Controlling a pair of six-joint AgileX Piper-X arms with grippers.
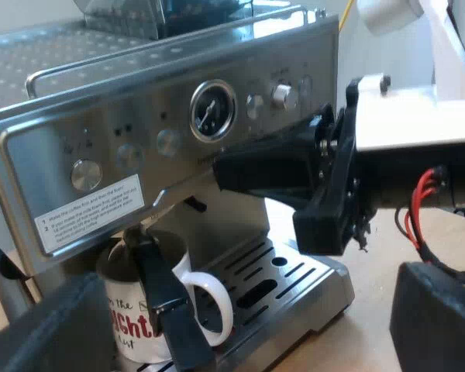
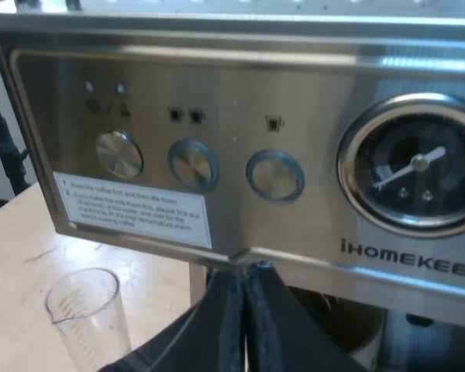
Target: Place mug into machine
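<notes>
A white mug with red lettering stands on the machine's drip tray, under the brew head of the espresso machine. The holder's dark handle juts out in front of the mug. My left gripper is open, its fingers wide apart on either side of the mug and tray, a short way off. My right gripper is shut with nothing in it. Its tips are still a short way out from the lower edge of the front panel, below the round buttons. From the left wrist view, the right gripper points at the panel under the pressure gauge.
A clear measuring glass stands on the wooden table beside the machine. The pressure gauge sits above the brand lettering. A bean hopper tops the machine. The right arm reaches across in front of the machine.
</notes>
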